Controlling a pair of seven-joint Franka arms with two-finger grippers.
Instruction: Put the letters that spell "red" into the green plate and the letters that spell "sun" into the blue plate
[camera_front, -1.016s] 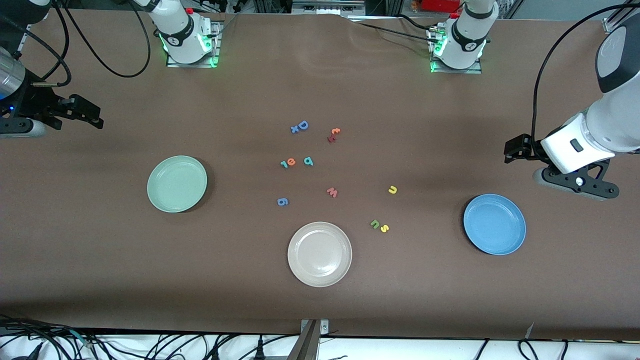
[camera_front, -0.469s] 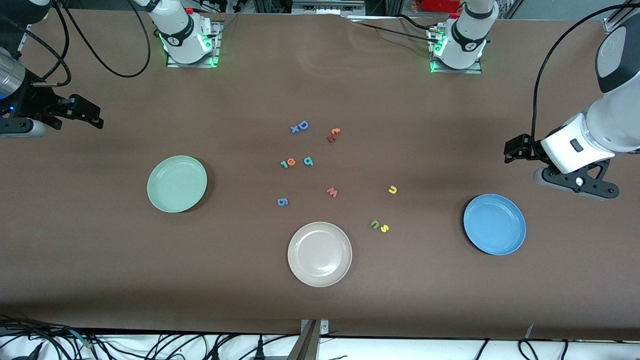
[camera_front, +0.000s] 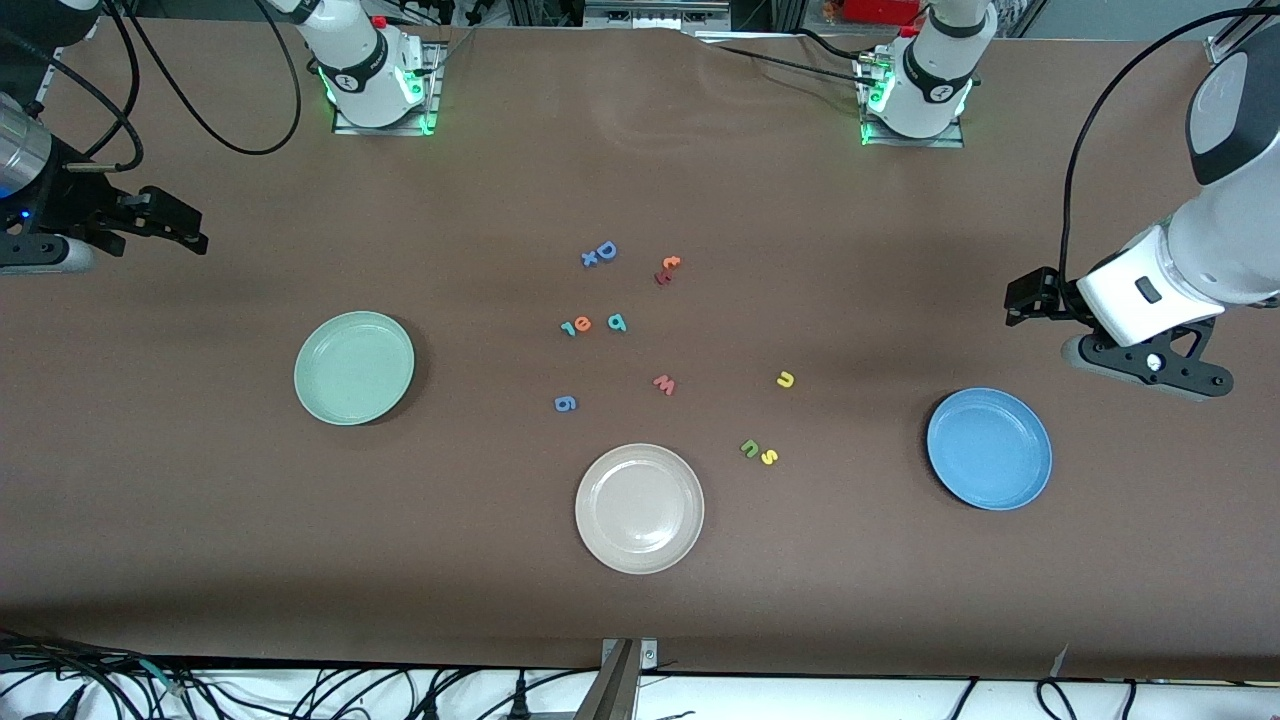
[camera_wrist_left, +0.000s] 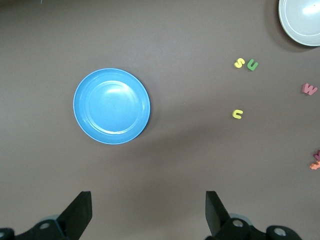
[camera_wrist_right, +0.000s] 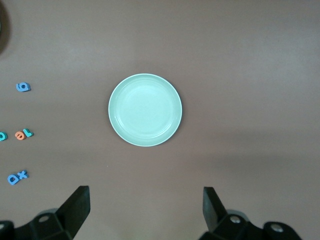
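The green plate (camera_front: 354, 367) (camera_wrist_right: 145, 110) lies toward the right arm's end, the blue plate (camera_front: 989, 449) (camera_wrist_left: 112, 106) toward the left arm's end. In the middle lie the teal "r" (camera_front: 568, 328), orange "e" (camera_front: 582, 324) and teal "d" (camera_front: 617, 322). The yellow "u" (camera_front: 785, 379) (camera_wrist_left: 237, 114) lies alone. The olive "n" (camera_front: 748, 448) (camera_wrist_left: 252, 65) and yellow "s" (camera_front: 769, 457) (camera_wrist_left: 239, 63) lie close together, nearer the camera. My left gripper (camera_front: 1020, 298) (camera_wrist_left: 148, 210) hangs open over bare table beside the blue plate. My right gripper (camera_front: 190, 228) (camera_wrist_right: 145, 207) hangs open over bare table beside the green plate.
A beige-white plate (camera_front: 639, 508) sits nearest the camera, between the two coloured plates. Other letters lie about the middle: a pink "w" (camera_front: 664, 384), a blue "g" (camera_front: 565, 403), a blue "D" (camera_front: 605, 250) with a small "x", and a red-orange pair (camera_front: 668, 268).
My left arm has hardly moved. The right arm, the plates and the letters have not visibly moved.
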